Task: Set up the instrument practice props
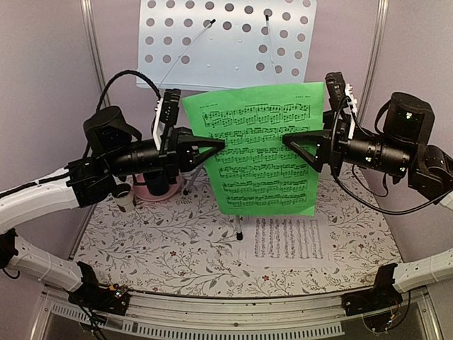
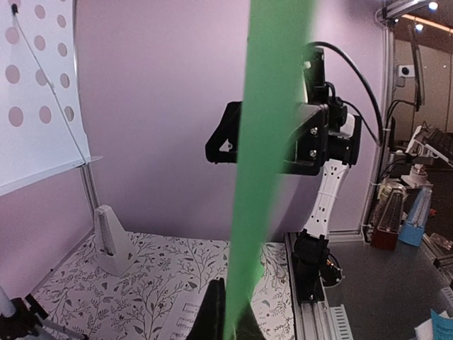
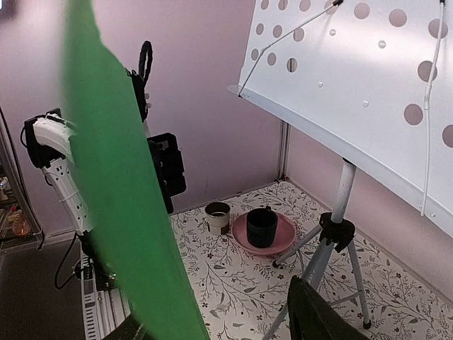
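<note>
The green paper sheet of printed music (image 1: 262, 152) hangs upright in the air before the pale grey hole-punched stand desk (image 1: 226, 42) — its left side clenched in the left hand (image 1: 221, 144), the right hand (image 1: 286, 139) released, fingers apart, at its right side — above the floral worktop (image 1: 177, 248).

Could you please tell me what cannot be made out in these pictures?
- Top view: the green sheet hides the pole and most legs of the music stand.
- Top view: the left arm covers the top of the dark cup.
- Top view: the metronome is nowhere visible; only the left wrist view shows it.
- White sheet: its notes are too small to read.
</note>
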Robot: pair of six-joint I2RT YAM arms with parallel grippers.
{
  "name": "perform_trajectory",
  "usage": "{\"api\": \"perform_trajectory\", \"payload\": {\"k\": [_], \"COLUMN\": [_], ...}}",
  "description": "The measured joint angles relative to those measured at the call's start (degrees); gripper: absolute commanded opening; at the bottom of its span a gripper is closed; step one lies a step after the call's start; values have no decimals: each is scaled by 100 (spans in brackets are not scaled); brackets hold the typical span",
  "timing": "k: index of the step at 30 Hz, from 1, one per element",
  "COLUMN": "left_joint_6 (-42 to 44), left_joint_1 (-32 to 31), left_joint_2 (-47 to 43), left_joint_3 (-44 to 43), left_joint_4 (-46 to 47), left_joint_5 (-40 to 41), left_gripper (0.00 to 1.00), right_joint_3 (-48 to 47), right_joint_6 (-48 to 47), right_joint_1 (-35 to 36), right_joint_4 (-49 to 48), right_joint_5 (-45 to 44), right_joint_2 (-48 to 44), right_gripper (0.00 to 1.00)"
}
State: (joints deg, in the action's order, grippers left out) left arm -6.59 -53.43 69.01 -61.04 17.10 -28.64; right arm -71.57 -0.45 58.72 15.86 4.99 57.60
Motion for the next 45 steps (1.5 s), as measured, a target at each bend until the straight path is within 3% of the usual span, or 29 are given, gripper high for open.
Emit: {"api": "perform_trajectory", "payload": {"k": [5,9,10,12,13,17,22,31,36,45], "left_joint_6": [352,518,544,595,616,730,1110,2065,2524,3049], "left_joint_1": [17,87,118,162,168,160,-59,-149,-149,-70], "left_joint_2": [0,22,28,42,46,-13,-243,-28,623,1764], "left_joint_3": [-564,-839,-863,-892,-903,-970,-1329,-2833,-3751,-4964], "left_joint_4": [-997,-1567,-1663,-1821,-1875,-2103,-2175,-2081,-2181,-2774], "left_joint_5": [2,105,140,278,374,1005,2398,4734,5399,5635], "left_gripper": [0,0,3,25,30,44,49,50,53,57], "right_joint_3": [-468,-597,-603,-619,-634,-929,-1873,-3088,-3477,-3803], "right_joint_6": [-275,-407,-437,-474,-487,-496,-529,-557,-525,-317], "right_joint_1": [-20,-24,-24,-24,-22,-59,-225,-671,-953,-1558], "right_joint_4": [142,284,332,393,431,490,498,184,87,-271], "right_joint_5": [109,155,160,157,162,-15,-326,-651,-809,-911], "right_joint_2": [343,439,442,444,452,555,826,1419,1740,2057], "right_gripper": [29,0,0,0,0,0,0,0,0,0]}}
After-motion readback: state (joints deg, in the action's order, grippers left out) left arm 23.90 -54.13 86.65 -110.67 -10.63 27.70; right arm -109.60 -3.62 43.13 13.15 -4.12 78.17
